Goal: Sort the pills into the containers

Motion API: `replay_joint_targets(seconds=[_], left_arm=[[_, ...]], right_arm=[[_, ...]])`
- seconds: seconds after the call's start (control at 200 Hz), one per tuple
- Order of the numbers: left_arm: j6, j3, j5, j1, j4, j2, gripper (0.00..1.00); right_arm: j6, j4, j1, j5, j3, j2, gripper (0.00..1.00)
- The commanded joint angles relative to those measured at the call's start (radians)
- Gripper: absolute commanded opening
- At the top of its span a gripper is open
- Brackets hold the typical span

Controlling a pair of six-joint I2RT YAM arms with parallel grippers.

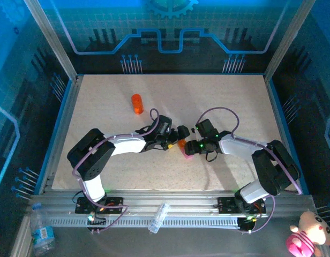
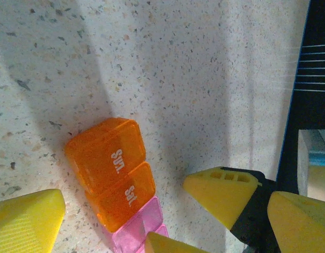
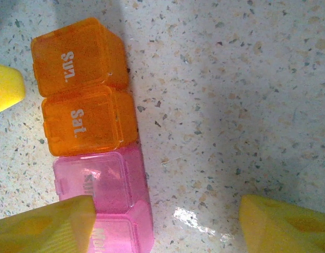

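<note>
White letters stand on the lids of the strip of containers [image 3: 125,132]. The end orange compartment [image 3: 78,55] reads "Sun." and the orange compartment next to it [image 3: 88,121] reads "Sat."; both words also show in the left wrist view. The first pink compartment [image 3: 94,182] bears faint letters, too pale to read. The next pink one [image 3: 123,232] begins "Mo", and the rest cannot be made out.

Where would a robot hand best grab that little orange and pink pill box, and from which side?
Probably across its narrow width, fingers on the two long side walls of the pill box, around the Sat compartment, coming straight down from above. The strip lies flat on the table with its labelled lids up, so its slim width is likeliest to fit between fingers.
</note>
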Motion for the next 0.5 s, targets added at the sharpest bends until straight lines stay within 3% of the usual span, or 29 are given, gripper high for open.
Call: replay_joint_targets(seconds=[0.0,0.495], left_arm=[[-0.015,0.036,0.008,-0.008,0.035,0.020,0.99],[-0.075,0.045,0.025,-0.010,0.122,0.036,0.99]], right_arm=[[0.010,0.007,-0.011,-0.008,-0.015,0.014,0.73],[0.008,0.011,-0.011,-0.009,-0.021,0.022,0.73]])
